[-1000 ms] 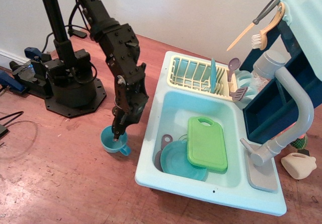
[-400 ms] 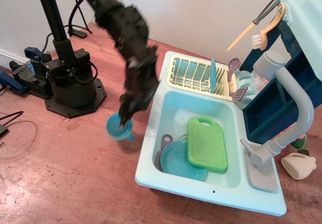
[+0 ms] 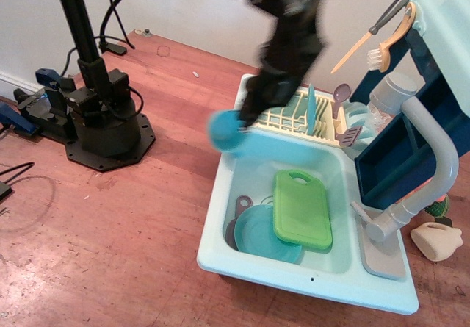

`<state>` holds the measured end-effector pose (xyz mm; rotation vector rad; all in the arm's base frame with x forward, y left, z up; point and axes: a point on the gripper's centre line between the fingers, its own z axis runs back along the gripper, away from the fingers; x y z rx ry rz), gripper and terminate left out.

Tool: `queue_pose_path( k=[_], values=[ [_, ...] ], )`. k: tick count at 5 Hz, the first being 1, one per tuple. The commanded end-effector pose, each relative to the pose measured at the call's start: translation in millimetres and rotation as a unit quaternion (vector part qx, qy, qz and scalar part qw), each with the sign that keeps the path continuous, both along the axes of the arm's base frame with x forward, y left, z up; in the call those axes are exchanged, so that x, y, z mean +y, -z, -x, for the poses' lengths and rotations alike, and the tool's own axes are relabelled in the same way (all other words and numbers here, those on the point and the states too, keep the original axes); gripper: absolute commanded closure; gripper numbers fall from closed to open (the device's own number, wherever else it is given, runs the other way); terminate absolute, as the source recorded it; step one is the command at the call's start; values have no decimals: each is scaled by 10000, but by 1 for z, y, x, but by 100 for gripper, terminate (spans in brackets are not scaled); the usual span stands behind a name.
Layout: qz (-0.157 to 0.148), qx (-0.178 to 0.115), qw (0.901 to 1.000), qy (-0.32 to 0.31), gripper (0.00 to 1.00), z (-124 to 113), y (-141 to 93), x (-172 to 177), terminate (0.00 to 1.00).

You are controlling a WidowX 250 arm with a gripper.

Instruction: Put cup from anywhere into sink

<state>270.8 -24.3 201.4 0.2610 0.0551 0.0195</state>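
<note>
The small teal-blue cup (image 3: pixel 226 133) hangs in the air, blurred by motion, at the left rim of the pale aqua sink (image 3: pixel 220 217). My gripper (image 3: pixel 246 121) is shut on the cup and holds it from above and to the right. The arm is blurred and crosses in front of the cream dish rack (image 3: pixel 294 117). The sink basin holds a green cutting board (image 3: pixel 301 209) and a flat teal plate (image 3: pixel 264 235).
A grey faucet (image 3: pixel 422 165) stands at the sink's right side. A dark blue shelf unit (image 3: pixel 411 128) with hanging utensils is at the back right. A black arm base (image 3: pixel 103 117) sits on the wooden table at the left. A cream toy (image 3: pixel 437 240) lies at far right.
My gripper has lifted the cup off the table and carried it up and to the right, from left of the sink to its left rim.
</note>
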Motion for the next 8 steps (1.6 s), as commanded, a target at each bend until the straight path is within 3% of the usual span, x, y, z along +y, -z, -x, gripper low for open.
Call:
queue_pose_path(
  k=[1, 2, 3, 4, 5, 6, 7, 8],
  values=[
    [120, -274, 9984, 481, 100, -66, -7, -14, 0],
    [292, -270, 9975, 580, 100, -86, 7, -27, 0],
    [402, -157, 9982, 428, 100, -78, 21, -38, 0],
    [656, -210, 9975, 159, 0, -45, 40, -52, 0],
    [429, -297, 9986, 130, 0, -44, 17, -34, 0],
    [62, -494, 9987, 75, 0, -39, -22, -12, 0],
    [-41, -551, 9983, -159, 0, -18, -38, -9, 0],
    [-41, -551, 9983, -159, 0, -18, -38, -9, 100]
  ],
)
